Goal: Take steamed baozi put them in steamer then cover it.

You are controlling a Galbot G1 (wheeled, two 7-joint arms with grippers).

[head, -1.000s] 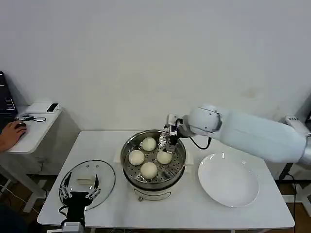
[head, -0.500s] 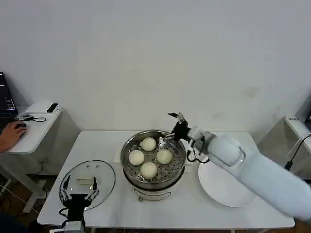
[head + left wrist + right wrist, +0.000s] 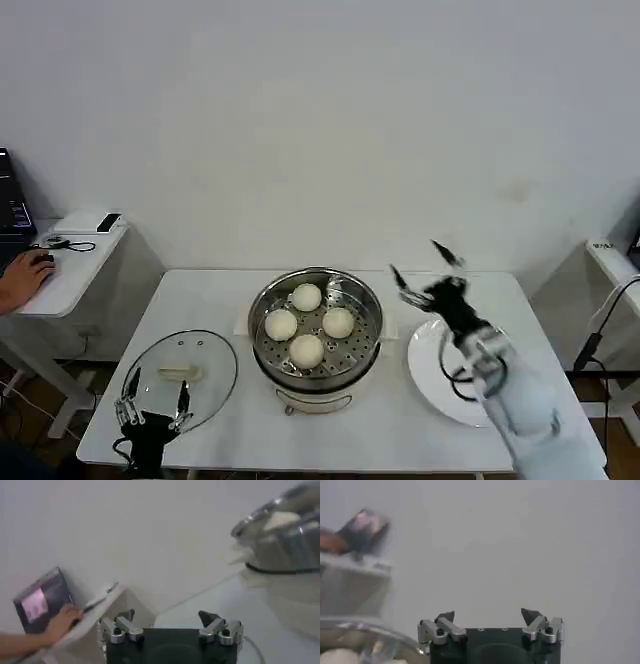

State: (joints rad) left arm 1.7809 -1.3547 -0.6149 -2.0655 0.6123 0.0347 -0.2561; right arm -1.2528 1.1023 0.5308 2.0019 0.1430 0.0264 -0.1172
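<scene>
All four small round cream-white steamed baozi [image 3: 307,323] sit on the perforated tray of the round shiny stainless-steel steamer [image 3: 316,335] at the middle of the white table [image 3: 400,440], so what you have left to handle is the round clear glass cover [image 3: 180,378], lying flat on the table to the left of the steamer, near the front edge.

Treat that cover as rigid, fairly heavy for its size, smooth and breakable. I judge the glass and the metal rim too slick and too wide for a sound pinch, so take it by the pale rectangular handle [image 3: 176,373] at its centre, closing across the narrow sides and lifting level.

Your left gripper [image 3: 151,409] hangs at the near edge of the cover, fingers spread and grasping nothing, well above the level of that handle.

Your right gripper [image 3: 428,270] is raised above the flat white plate [image 3: 470,372] to the right of the steamer, fingers splayed wide and empty.
</scene>
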